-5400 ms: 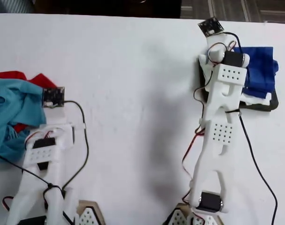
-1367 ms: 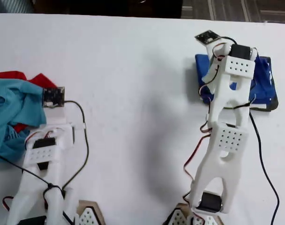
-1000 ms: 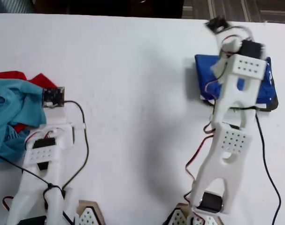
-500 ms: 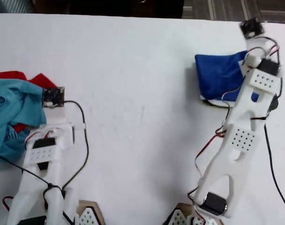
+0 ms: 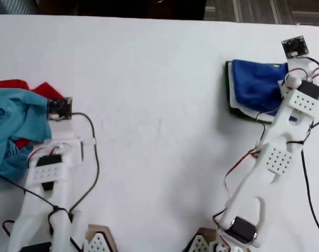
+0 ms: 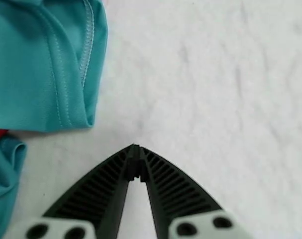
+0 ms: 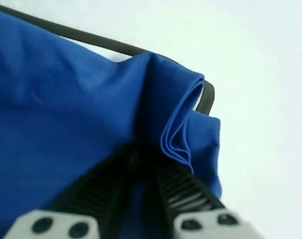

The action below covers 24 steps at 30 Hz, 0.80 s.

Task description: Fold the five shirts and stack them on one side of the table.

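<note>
The right claw [image 7: 137, 152] is clenching on the blue shirt [image 7: 66, 99], its two ribbed jaws meeting in the cloth, and a small fold of fabric is bunching up just beside the tips. Under the blue shirt a black shirt [image 7: 91, 39] is showing as a thin dark edge along the border. From above, the blue shirt [image 5: 256, 86] is lying on top of a stack at the far right of the table [image 5: 148, 79], with a white shirt [image 5: 232, 89] and the black one [image 5: 238, 111] peeking out along the stack's left and near edges. The right arm [image 5: 275, 157] is stretching out from the near edge to the stack's right side.

The left claw [image 6: 135, 164] is sitting clamped shut with nothing in it, over bare tabletop just beside a hem of the teal shirt [image 6: 36, 64]. That teal shirt [image 5: 17, 121] is lying crumpled at the table's left edge, over a red shirt [image 5: 12, 84], well apart from the stack.
</note>
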Available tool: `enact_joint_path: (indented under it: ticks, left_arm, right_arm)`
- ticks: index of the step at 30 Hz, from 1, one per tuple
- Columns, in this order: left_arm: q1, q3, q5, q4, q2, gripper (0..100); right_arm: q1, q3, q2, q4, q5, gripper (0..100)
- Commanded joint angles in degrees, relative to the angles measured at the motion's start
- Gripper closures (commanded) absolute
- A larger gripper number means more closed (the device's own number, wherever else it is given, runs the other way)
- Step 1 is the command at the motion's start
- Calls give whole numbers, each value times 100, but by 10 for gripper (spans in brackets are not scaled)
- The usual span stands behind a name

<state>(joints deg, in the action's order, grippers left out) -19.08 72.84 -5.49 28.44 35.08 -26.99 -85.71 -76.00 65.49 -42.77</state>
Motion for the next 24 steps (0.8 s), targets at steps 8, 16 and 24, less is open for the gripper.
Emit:
enact_joint_path:
  ticks: [8, 16, 24]
  left_arm:
    - [44, -22, 9, -88, 0, 973]
    - [44, -22, 9, -88, 0, 973]
    - [44, -22, 9, -88, 0, 973]
  right_arm:
    - [347, -914, 1481, 1182, 985, 978]
    - [382, -949, 2571, 3407, 1152, 978]
    - [-347, -870, 3046, 3618, 1187, 979]
